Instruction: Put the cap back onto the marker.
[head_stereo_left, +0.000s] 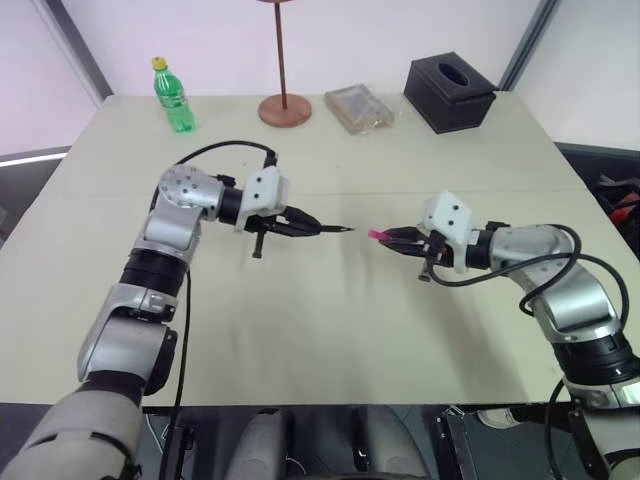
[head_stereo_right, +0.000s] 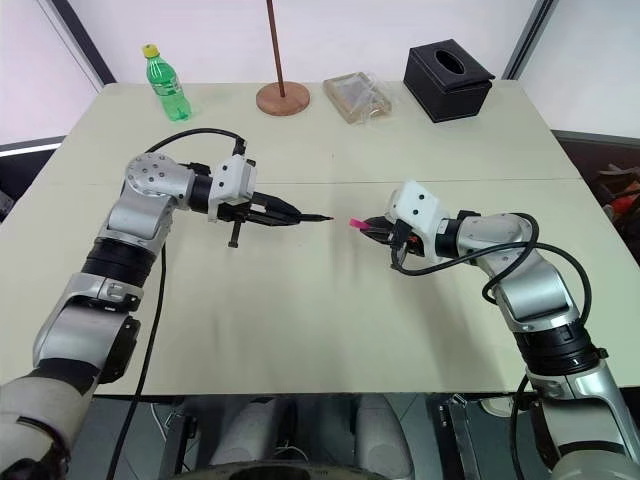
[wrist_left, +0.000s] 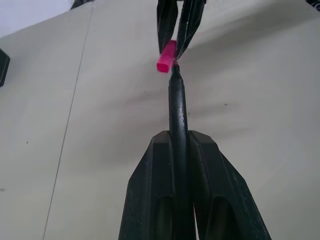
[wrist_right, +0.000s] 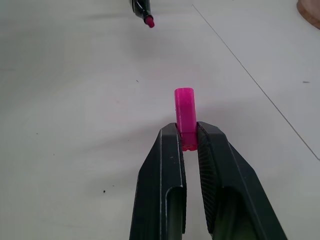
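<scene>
left eye view puts both my arms above the pale table (head_stereo_left: 320, 330), raised off its surface, near the middle of the frame. my left gripper (head_stereo_left: 305, 226), at centre left, is clamped tight on the marker (head_stereo_left: 330, 229), whose slim black barrel sticks out from between the fingers toward the right of the frame. my right gripper (head_stereo_left: 400, 238), at centre right, is pinching the cap (head_stereo_left: 376, 235), a tiny bright pink cylinder that juts out toward the left of the frame. marker tip and cap face each other across a small gap at the centre of the picture; they are near but apart, and the cap is not yet on.

from the left wrist view the marker (wrist_left: 178, 115) runs up between my two black fingers (wrist_left: 220, 200), and its tip sits just beside the cap (wrist_left: 166, 56) without entering it. the right wrist view shows the cap (wrist_right: 185, 112) upright between the fingers (wrist_right: 165, 190), gripped at its lower end, with the marker's pink tip (wrist_right: 149, 21) at the top of the frame.

along the far edge, at the top of the left eye view, i see a green bottle (head_stereo_left: 173, 96), a brown rod on a round base (head_stereo_left: 284, 108), a clear packet (head_stereo_left: 360, 108) and a black tissue box (head_stereo_left: 449, 92).
</scene>
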